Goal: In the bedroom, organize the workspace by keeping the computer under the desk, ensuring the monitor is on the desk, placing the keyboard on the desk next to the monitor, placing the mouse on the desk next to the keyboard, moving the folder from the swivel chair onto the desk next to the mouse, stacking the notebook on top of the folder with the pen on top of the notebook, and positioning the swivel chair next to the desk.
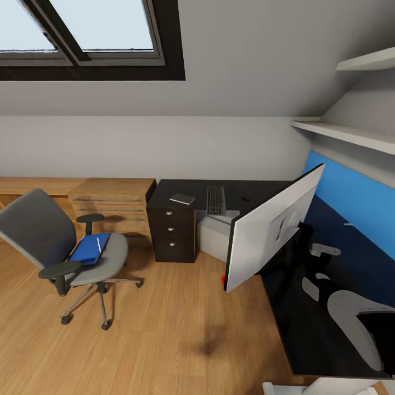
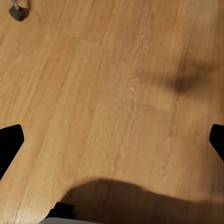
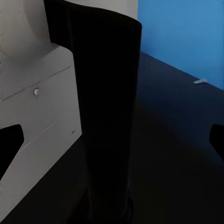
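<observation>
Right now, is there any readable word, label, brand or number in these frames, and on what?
None can be read.
keyboard: key legends too small to read.
notebook: cover shows no text.
folder: plain blue, no label visible.
monitor: its back has a pale mark, too blurred to read.

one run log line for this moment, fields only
folder: on swivel chair | pen: on folder | keyboard, notebook: on desk | tools: open, empty

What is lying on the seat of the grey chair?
On the chair seat lies a blue folder, and a thin white pen rests on top of it. Whatever might be under the folder is covered.
</observation>
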`<state>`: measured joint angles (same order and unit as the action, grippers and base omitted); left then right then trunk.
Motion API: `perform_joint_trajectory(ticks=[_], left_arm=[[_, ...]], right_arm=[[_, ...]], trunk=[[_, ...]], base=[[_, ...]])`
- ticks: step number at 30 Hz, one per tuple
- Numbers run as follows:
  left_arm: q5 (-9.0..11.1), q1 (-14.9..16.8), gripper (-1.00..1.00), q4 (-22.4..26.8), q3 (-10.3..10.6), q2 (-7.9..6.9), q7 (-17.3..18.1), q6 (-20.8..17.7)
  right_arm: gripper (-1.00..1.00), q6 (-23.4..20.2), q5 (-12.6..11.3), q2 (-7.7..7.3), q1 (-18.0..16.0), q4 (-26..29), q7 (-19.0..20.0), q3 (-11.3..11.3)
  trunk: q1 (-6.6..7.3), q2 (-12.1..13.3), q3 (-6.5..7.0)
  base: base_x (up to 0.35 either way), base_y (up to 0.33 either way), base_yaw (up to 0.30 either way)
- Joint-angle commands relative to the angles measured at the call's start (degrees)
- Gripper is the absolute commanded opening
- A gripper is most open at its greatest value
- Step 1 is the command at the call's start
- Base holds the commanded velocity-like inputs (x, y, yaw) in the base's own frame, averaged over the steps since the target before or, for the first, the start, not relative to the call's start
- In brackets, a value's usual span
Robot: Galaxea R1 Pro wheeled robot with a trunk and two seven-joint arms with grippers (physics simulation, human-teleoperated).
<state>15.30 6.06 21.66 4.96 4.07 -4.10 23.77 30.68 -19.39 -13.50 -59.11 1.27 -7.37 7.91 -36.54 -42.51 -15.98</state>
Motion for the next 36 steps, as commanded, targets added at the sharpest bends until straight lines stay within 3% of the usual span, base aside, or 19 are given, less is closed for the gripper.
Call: perform_joint_trajectory(ticks=[1, 5, 25, 36], left_arm=[[0.4, 0.0, 1.0, 0.0, 0.5, -0.07, -0.4, 0.2], [0.5, 0.0, 1.0, 0.0, 0.3, -0.14, -0.5, 0.2], [0.5, 0.0, 1.0, 0.1, 0.2, -0.2, -0.5, 0.2], [0.5, 0.0, 1.0, 0.1, 0.2, -0.2, -0.5, 0.2]], right_arm=[[1.0, 0.1, -0.2, 0.02, 0.0, 0.0, -0.3, 0.5], [1.0, 0.1, -0.2, 0.02, 0.0, 0.0, -0.3, 0.5], [1.0, 0.3, -0.3, 0.04, 0.2, 0.0, -0.3, 0.5], [1.0, 0.3, -0.3, 0.0, 0.3, 0.0, -0.3, 0.5]], trunk=[[-0.01, -0.1, -0.08], [-0.01, -0.1, -0.08], [-4.4, -8.1, -3.67], [-4.4, -8.1, -3.67]], base=[[0.001, -0.002, 0.0], [0.0, -0.001, 0.0], [0.0, 0.0, 0.0], [0.001, 0.0, 0.0]])
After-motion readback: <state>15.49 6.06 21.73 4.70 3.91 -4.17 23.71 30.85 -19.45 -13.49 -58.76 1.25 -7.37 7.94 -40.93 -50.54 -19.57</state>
